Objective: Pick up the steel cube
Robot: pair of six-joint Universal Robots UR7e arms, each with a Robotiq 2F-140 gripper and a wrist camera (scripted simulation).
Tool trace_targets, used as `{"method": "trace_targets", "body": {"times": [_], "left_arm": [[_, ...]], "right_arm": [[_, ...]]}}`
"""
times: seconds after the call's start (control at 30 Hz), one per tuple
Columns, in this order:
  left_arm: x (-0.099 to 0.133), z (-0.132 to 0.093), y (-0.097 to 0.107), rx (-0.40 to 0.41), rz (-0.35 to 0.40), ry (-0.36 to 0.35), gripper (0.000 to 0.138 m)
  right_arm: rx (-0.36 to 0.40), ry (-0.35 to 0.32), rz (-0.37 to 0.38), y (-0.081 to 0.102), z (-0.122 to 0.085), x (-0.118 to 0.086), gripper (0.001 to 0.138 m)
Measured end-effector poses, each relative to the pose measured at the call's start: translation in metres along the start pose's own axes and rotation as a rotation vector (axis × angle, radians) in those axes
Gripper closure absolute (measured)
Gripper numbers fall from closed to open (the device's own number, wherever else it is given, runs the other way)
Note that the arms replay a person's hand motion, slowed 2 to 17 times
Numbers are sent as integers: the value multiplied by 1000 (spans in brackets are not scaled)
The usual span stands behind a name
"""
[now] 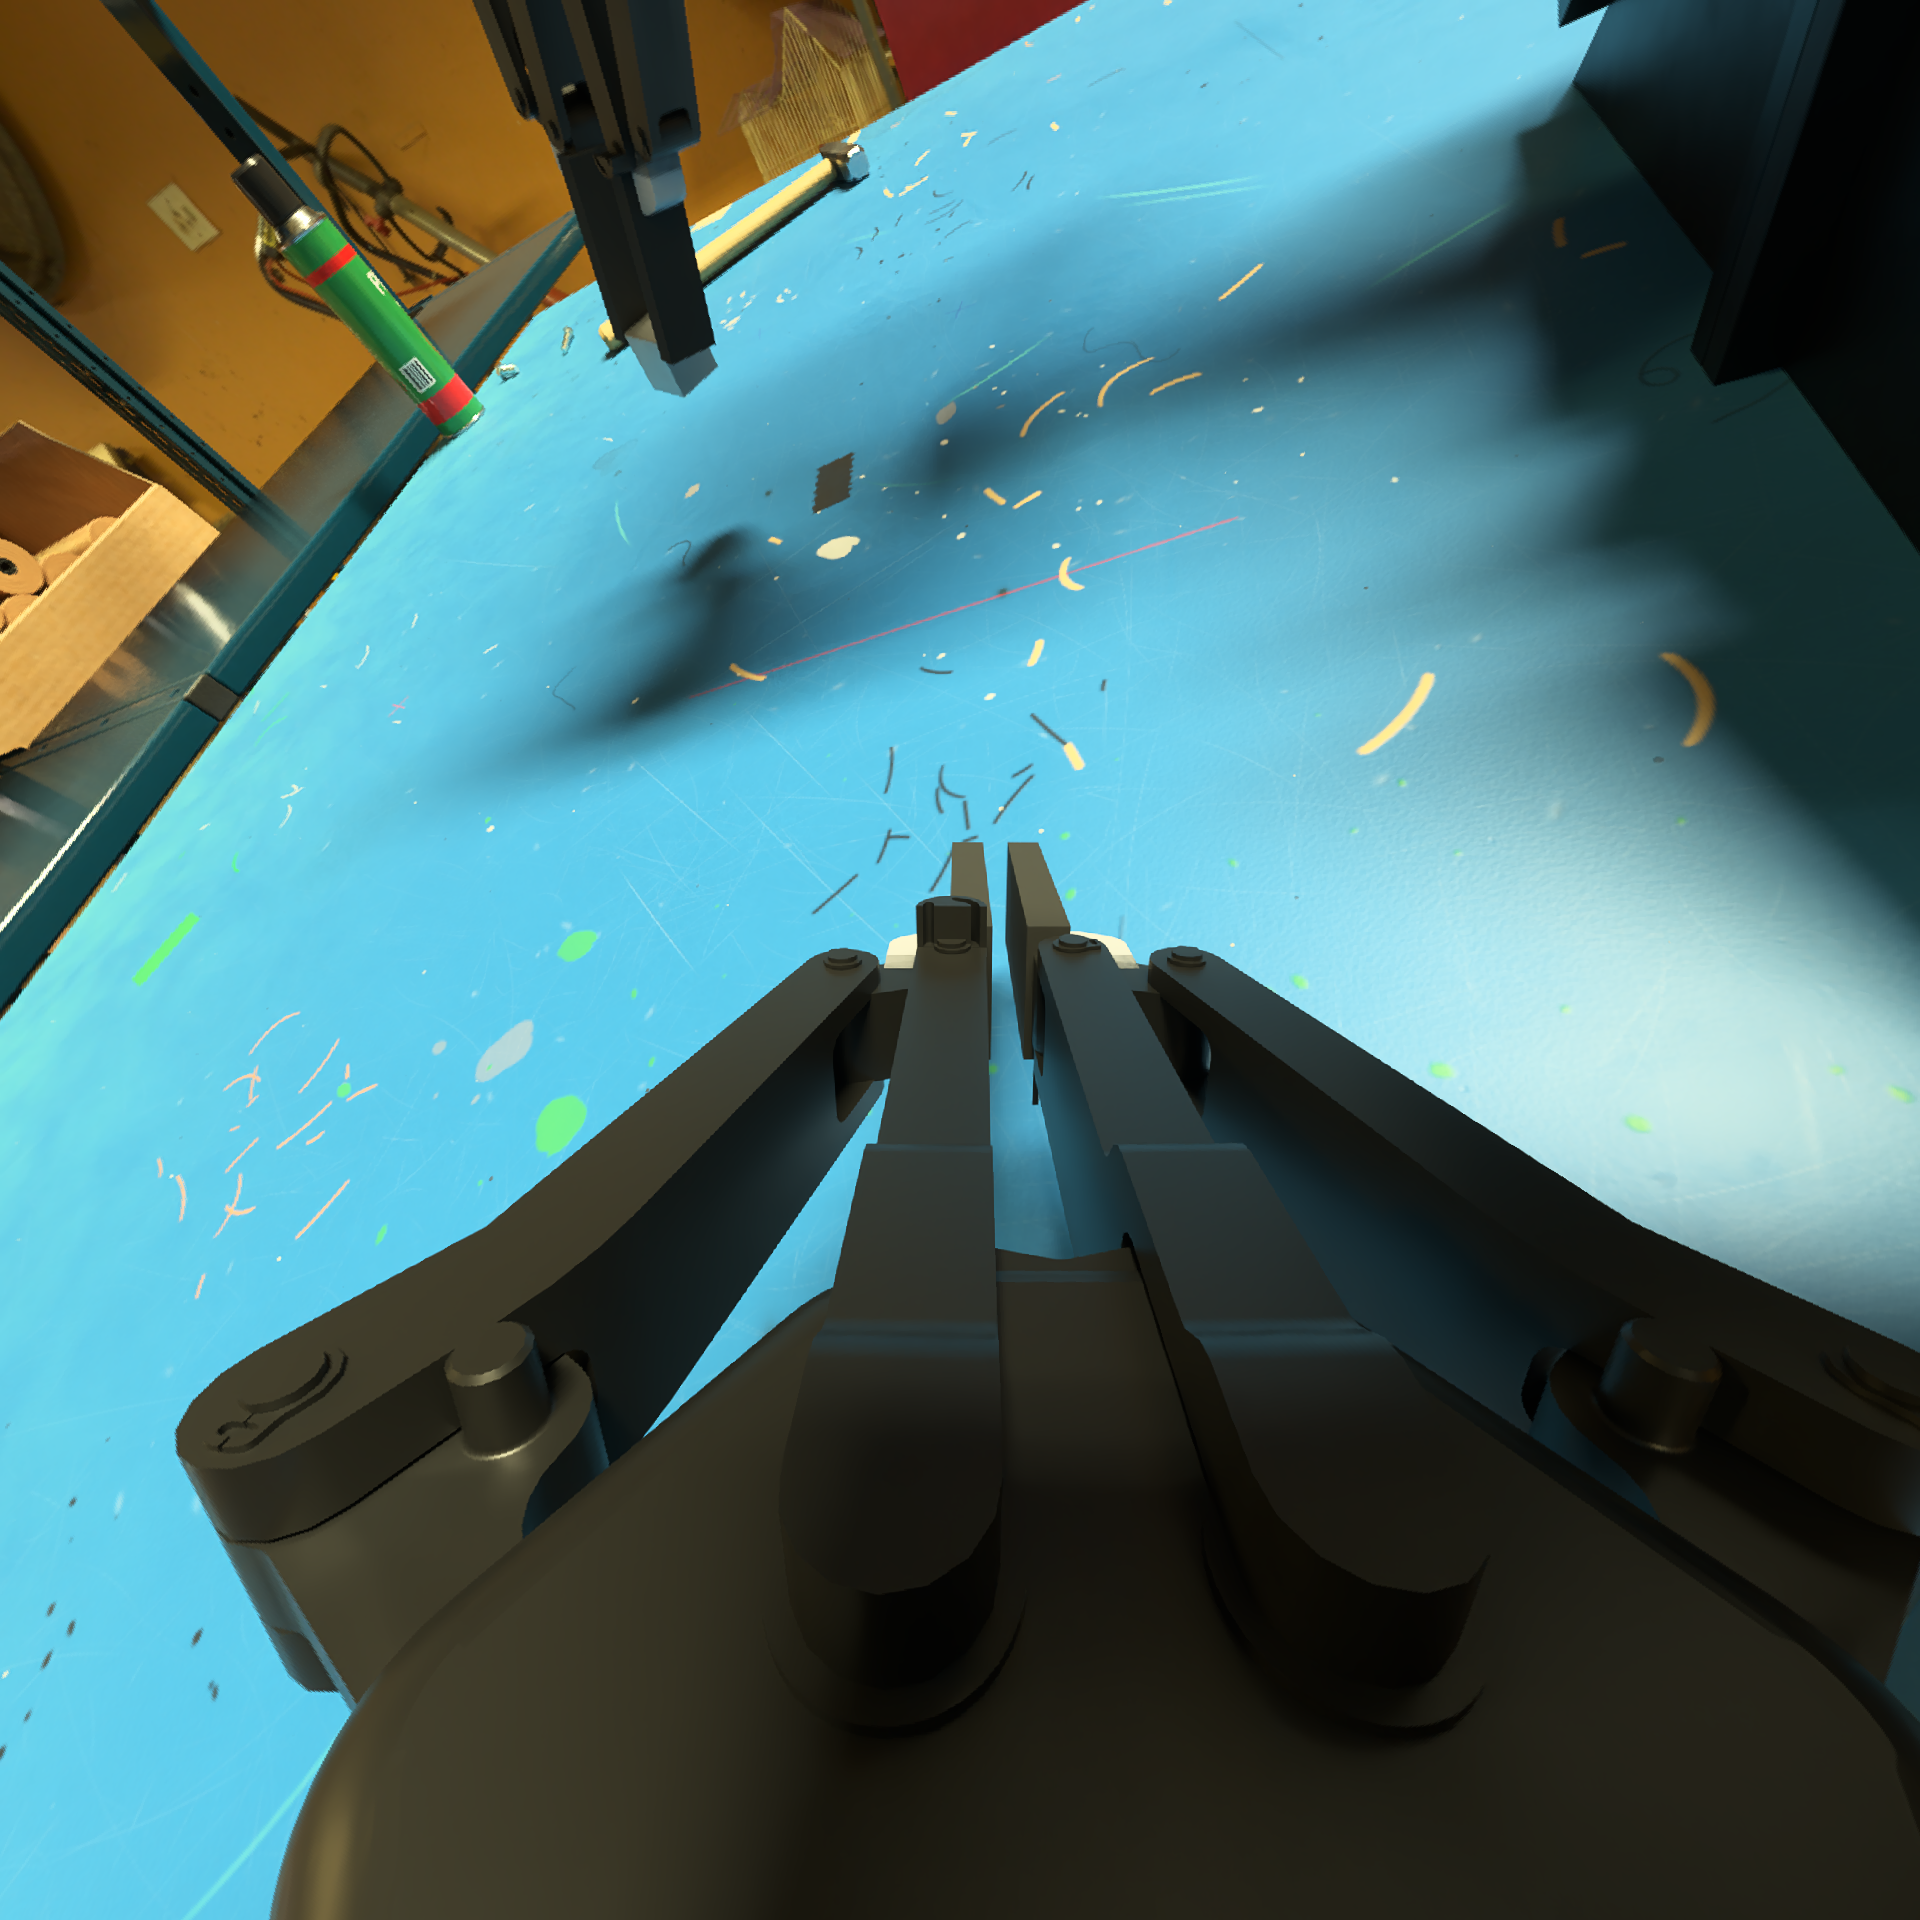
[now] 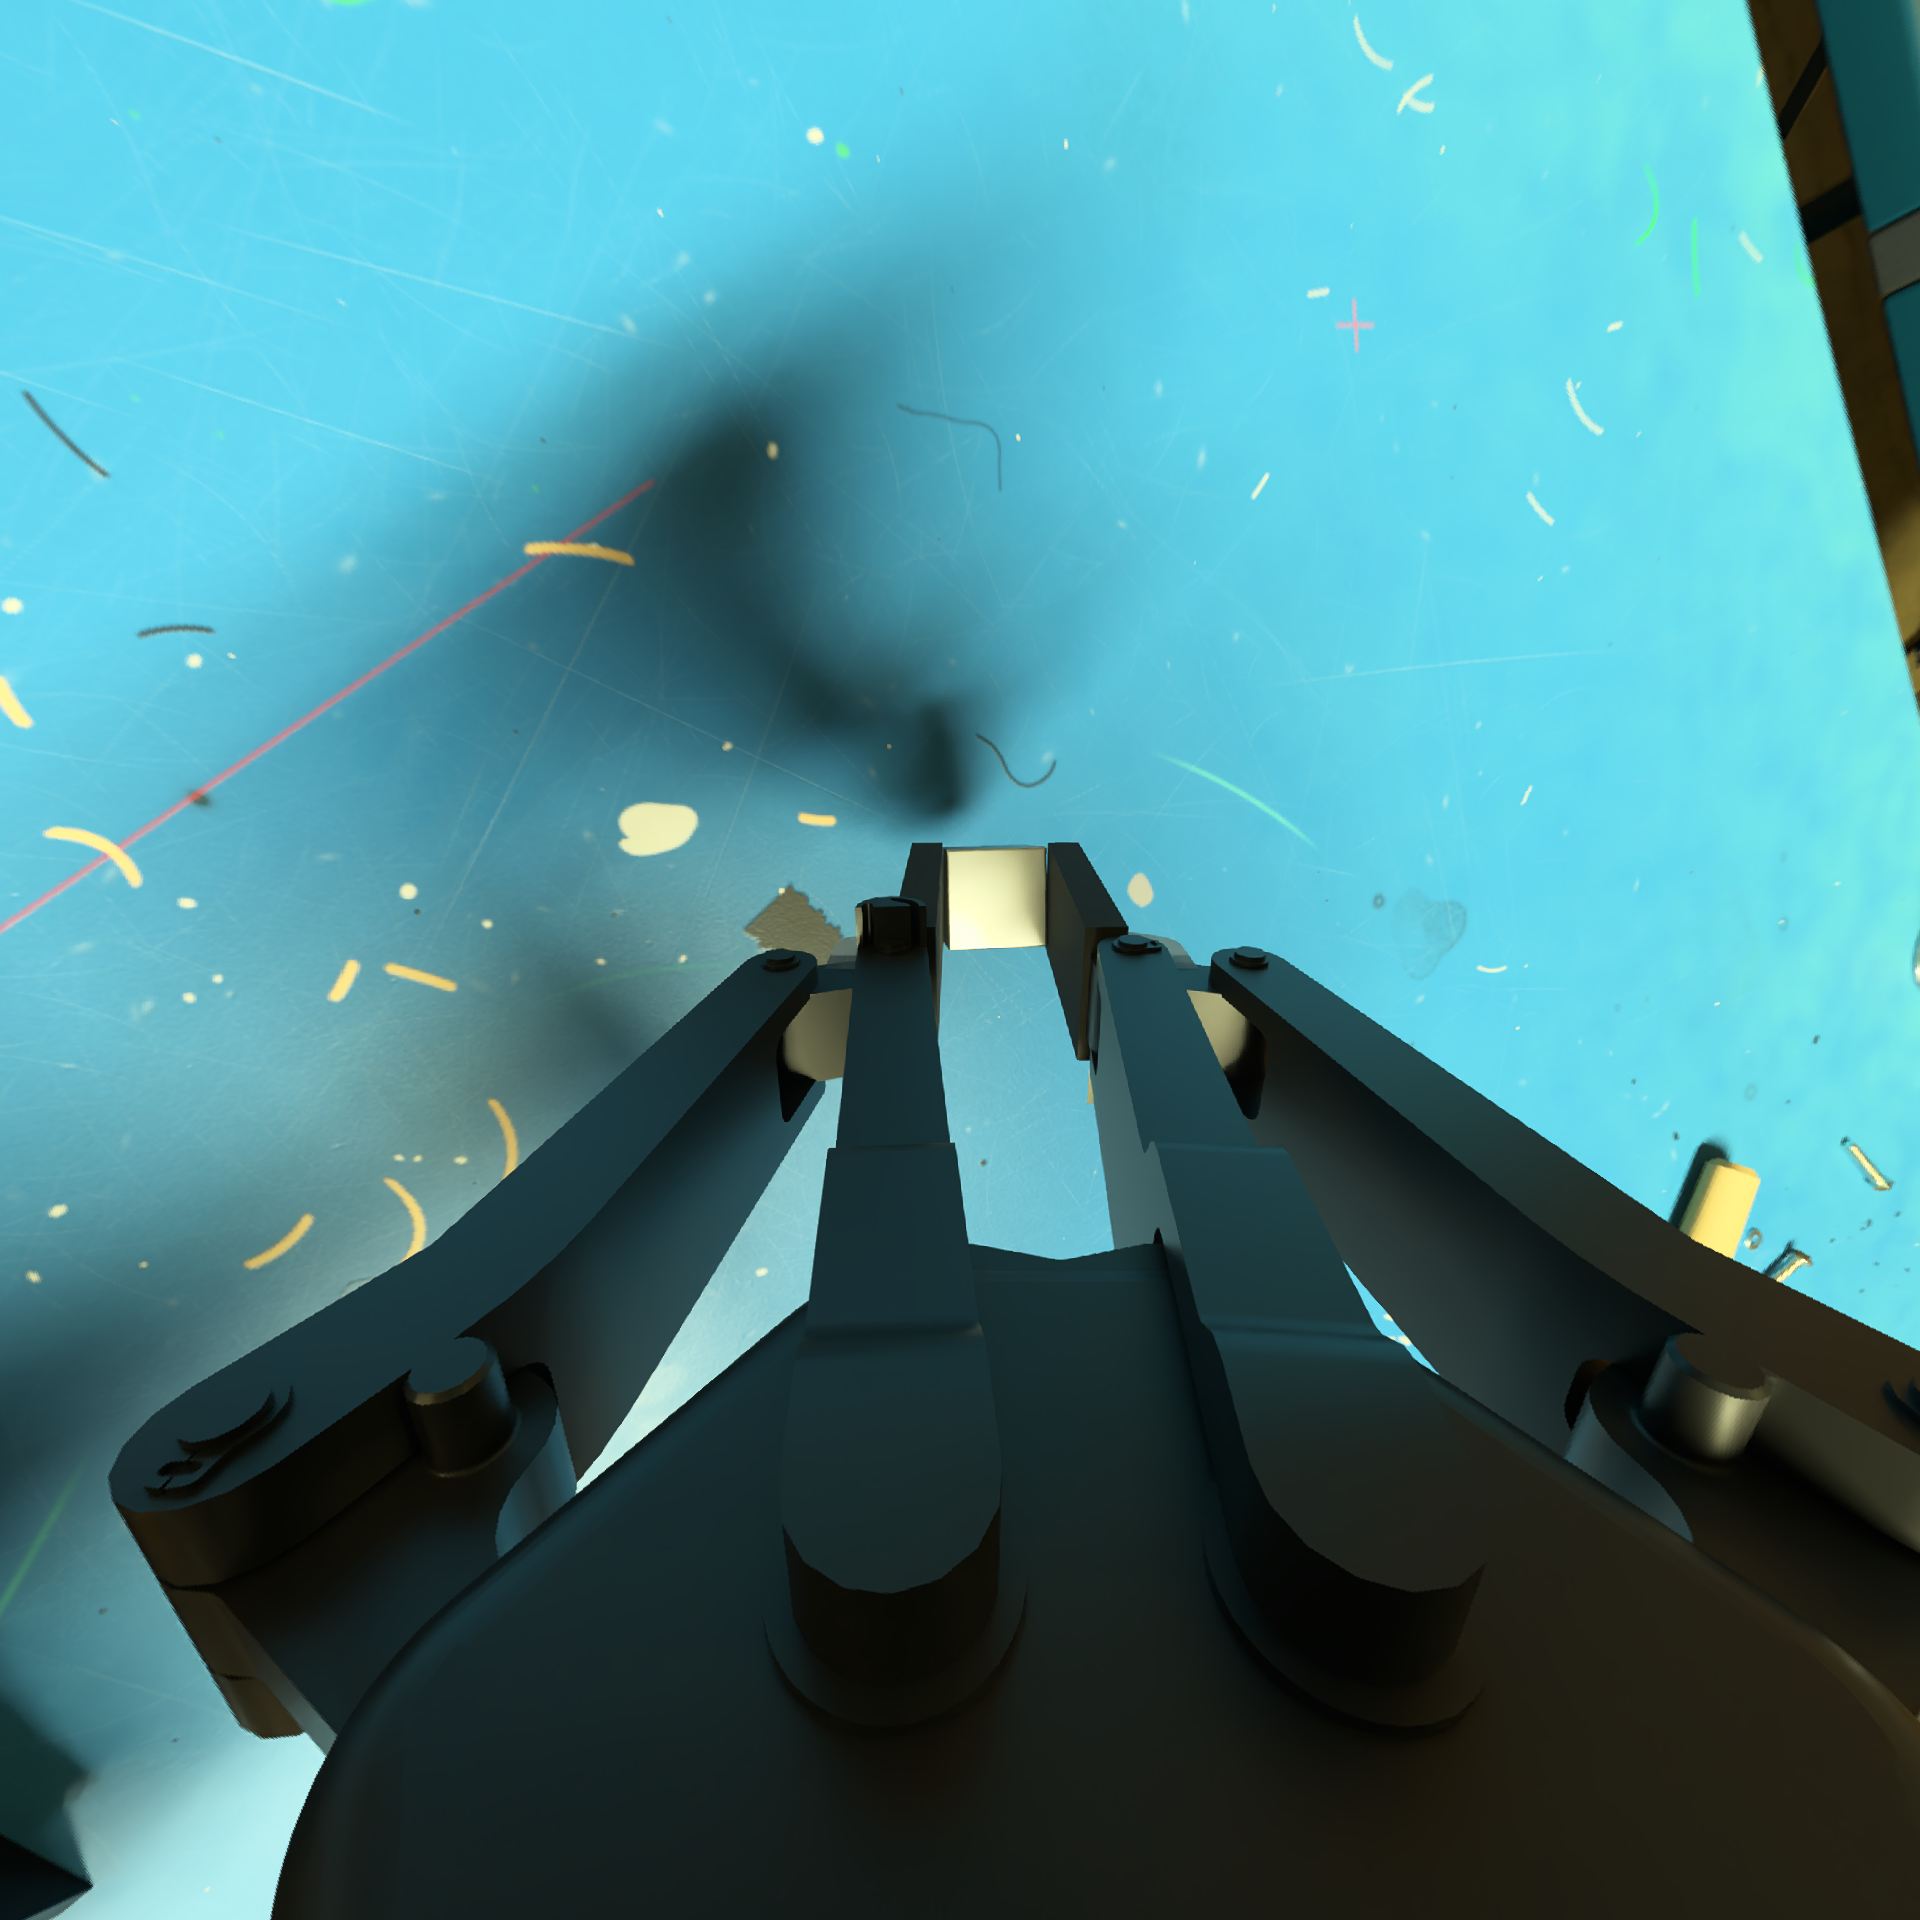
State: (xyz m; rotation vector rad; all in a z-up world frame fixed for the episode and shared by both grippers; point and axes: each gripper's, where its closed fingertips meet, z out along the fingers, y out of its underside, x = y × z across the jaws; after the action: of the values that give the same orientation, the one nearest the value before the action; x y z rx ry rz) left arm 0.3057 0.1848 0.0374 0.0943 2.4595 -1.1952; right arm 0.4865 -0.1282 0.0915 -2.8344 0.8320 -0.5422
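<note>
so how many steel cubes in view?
1. The steel cube is clamped between the right gripper fingertips, lifted off the blue table; the left wrist view shows it too.

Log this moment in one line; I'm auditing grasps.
right gripper: shut on steel cube, lifted off blue table | left gripper: shut, empty

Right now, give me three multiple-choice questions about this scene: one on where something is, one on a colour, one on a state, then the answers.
1. Where is the steel cube?
A. Between the right gripper's fingers
B. In the cardboard box
C. Under the left gripper

2. What colour is the table surface?
A. Red
B. Light blue
C. White

3. How does the left gripper stand?
A. Wide open
B. Shut on the cube
C. Nearly closed, holding nothing

Answers:
1. A, the cube sits gripped between the right fingers, above the table.
2. B, blue with paint flecks.
3. C, only a narrow empty gap shows.
</note>
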Motion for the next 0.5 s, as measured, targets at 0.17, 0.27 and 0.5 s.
{"method": "trace_targets", "body": {"times": [0.17,0.27,0.5], "left_arm": [[0,-1,0,8,-7,12,132],[-1,-2,1,14,-11,17,132],[-2,-3,2,20,-17,20,132]], "right_arm": [[-22,-25,20,11,20,5,112],[-27,-42,26,15,30,7,112],[-44,-70,26,20,49,9,112]]}}
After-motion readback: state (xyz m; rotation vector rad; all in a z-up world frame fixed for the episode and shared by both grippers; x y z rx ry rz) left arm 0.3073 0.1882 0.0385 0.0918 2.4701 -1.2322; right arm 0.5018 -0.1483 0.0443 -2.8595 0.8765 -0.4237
